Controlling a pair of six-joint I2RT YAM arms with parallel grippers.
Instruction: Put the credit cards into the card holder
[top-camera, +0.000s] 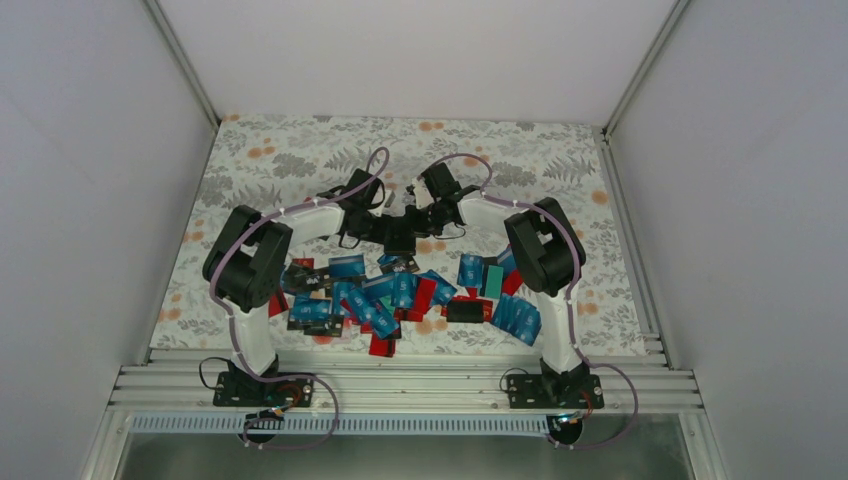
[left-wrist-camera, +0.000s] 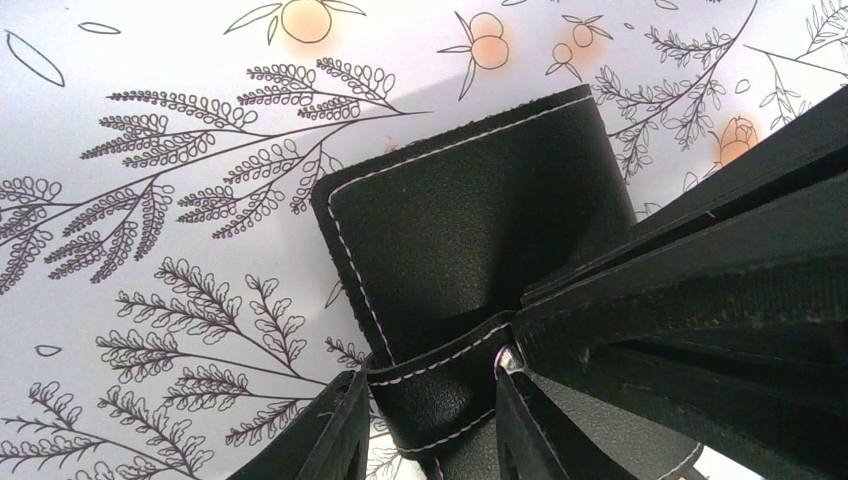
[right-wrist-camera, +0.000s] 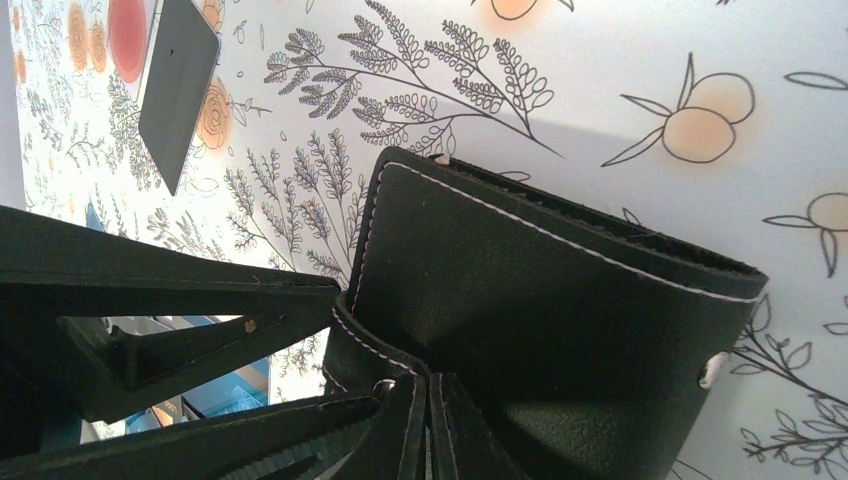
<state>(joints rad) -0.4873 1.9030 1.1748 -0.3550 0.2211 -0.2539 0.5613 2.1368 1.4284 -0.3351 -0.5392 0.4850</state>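
The card holder (top-camera: 400, 240), black with white stitching, lies on the flowered cloth at mid-table, between both grippers. In the left wrist view my left gripper (left-wrist-camera: 425, 425) is partly open at the holder's (left-wrist-camera: 470, 220) closing strap, one finger on each side of it. My right gripper (left-wrist-camera: 700, 260) reaches in from the right to the strap's snap end. In the right wrist view my right gripper (right-wrist-camera: 428, 432) has its fingers close together on a thin edge of the holder (right-wrist-camera: 560, 320). The credit cards (top-camera: 375, 292), mostly blue and some red, lie scattered in front of the arms.
A dark flat card (right-wrist-camera: 180, 85) lies alone on the cloth behind the holder. A black card (top-camera: 465, 311) and a teal card (top-camera: 493, 279) lie among the pile. White walls enclose the table (top-camera: 300, 150) on three sides.
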